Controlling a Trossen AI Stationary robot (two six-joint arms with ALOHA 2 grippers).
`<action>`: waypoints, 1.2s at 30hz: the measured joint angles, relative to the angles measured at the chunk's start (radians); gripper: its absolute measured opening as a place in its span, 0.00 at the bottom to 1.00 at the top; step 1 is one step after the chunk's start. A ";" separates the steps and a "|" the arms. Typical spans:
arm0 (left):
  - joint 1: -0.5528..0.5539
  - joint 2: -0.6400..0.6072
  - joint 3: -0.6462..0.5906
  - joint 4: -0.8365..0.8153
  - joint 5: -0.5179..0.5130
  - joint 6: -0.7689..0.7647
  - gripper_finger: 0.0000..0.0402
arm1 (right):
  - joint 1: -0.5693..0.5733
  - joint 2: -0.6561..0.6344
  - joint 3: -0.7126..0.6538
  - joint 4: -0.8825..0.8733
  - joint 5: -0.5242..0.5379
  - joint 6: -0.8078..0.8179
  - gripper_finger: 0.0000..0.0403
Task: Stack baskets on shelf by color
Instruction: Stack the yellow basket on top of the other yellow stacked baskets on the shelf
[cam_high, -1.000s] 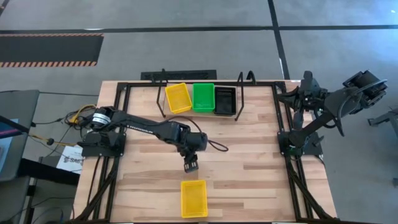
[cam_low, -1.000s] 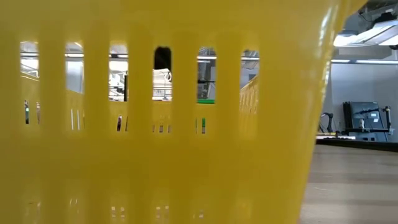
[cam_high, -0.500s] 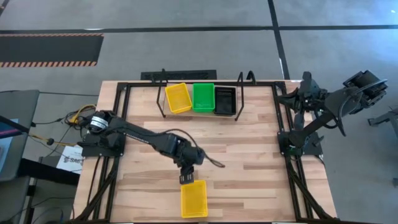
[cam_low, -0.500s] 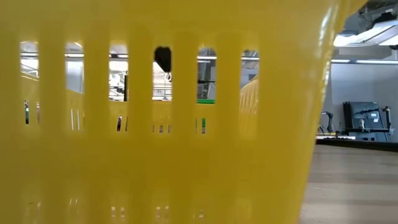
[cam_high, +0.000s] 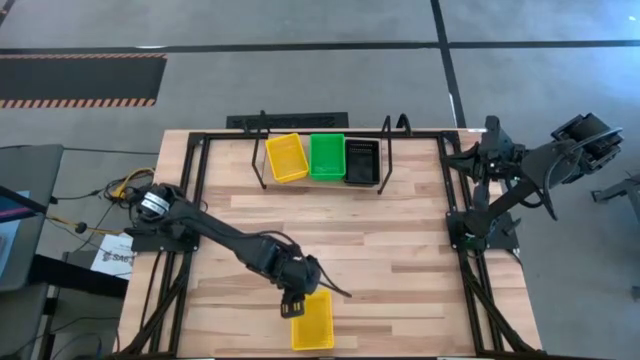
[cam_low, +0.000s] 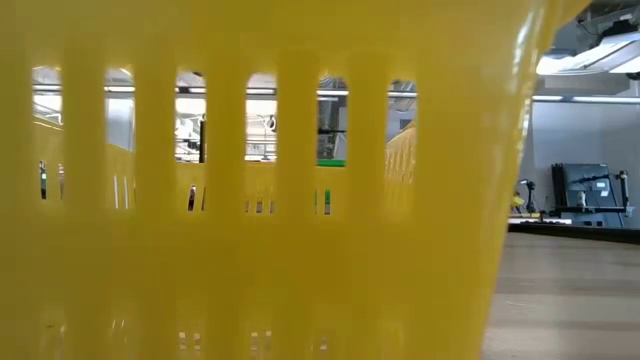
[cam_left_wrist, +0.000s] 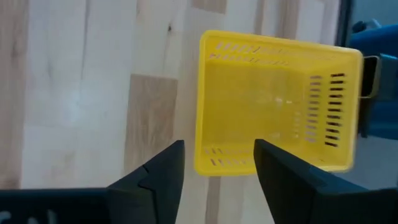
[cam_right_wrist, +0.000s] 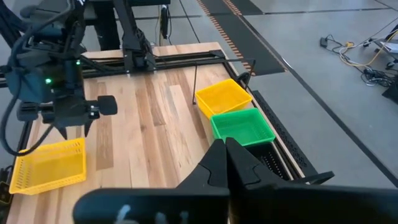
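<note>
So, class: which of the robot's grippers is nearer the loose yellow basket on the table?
The left. The left gripper hangs open right over the loose yellow basket's edge, while the right gripper waits folded back at the table's far right corner, shut.

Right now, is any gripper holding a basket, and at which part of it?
Nothing is held. The left gripper is open above the left wall of the loose yellow basket, not closed on it. The right gripper is shut, empty, beside the table.

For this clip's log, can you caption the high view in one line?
Left gripper open over the near yellow basket's edge; yellow, green and black baskets sit on the shelf; right arm parked aside.
</note>
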 joint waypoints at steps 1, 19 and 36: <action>-0.003 0.006 0.000 0.001 -0.009 -0.002 0.45 | 0.000 0.000 0.000 0.000 0.000 0.000 0.00; -0.016 0.114 0.000 -0.056 -0.005 -0.060 0.45 | 0.000 0.009 0.000 0.000 -0.021 0.003 0.00; 0.032 0.187 0.024 -0.023 0.098 -0.091 0.27 | 0.001 0.006 0.000 -0.003 -0.023 0.001 0.00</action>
